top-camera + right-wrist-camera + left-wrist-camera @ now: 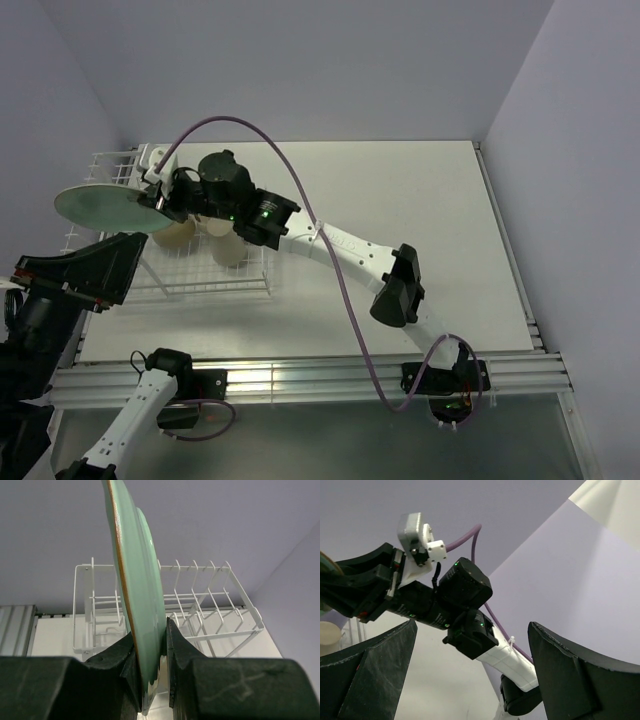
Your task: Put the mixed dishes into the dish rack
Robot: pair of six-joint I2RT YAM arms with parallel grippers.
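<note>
My right gripper (152, 200) (150, 641) is shut on the rim of the pale green plate (100, 207) (139, 595), holding it in the air over the left end of the white wire dish rack (200, 285) (210, 605). In the right wrist view the plate stands edge-on between the fingers, with the rack's upright tines behind it. Two cream vessels (228, 250) (178, 233) sit in the rack under the right wrist. My left gripper (120, 268) (472, 625) hangs open and empty just left of the rack, higher than the right one.
The right arm (350, 255) (465, 610) stretches across the table from the near right, with its purple cable (300, 190) looping above. A metal rail (300, 375) runs along the near table edge. Walls close in behind and on both sides.
</note>
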